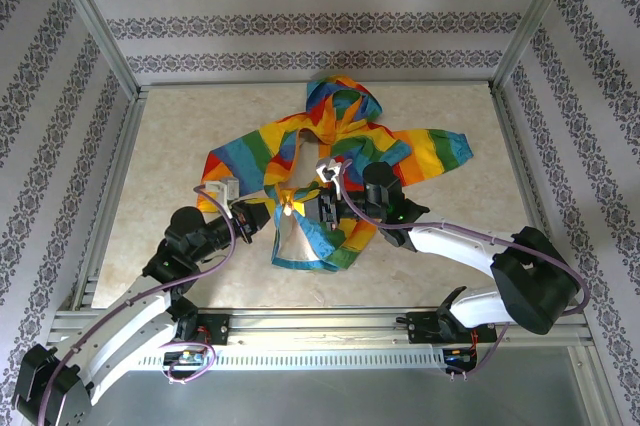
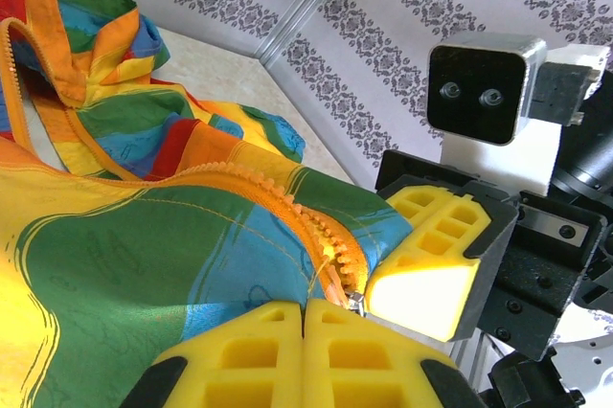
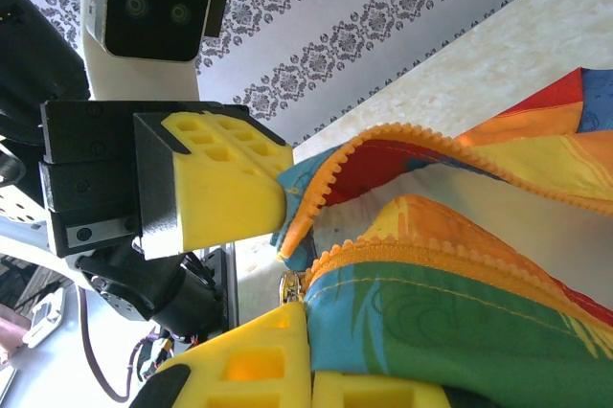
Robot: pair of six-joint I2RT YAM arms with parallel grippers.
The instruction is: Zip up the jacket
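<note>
Jacket (image 1: 345, 111) lying unzipped at centre of tabletop (image 1: 170, 156), pinched at both front panels.

Laid out with hood toward far edge, sleeves spread toward left and right edges, hem toward near edge. Front open, with pale lining exposed between the two rainbow-striped panels. Clamped by left gripper (image 1: 280, 209), yellow fingers (image 2: 239, 355) pressed together on the green-and-yellow panel just beside the orange zipper (image 2: 321, 231). Clamped by right gripper (image 1: 320, 208) on the opposite panel, fingers likewise together on the fabric edge, with metal slider (image 3: 290, 285) touching one fingertip. Grippers just beside each other over middle of front opening, left arm reaching in from near left corner, right arm from near right corner. Fabric drawn up to both sets of fingers, zipper teeth curving away toward hood.
</note>
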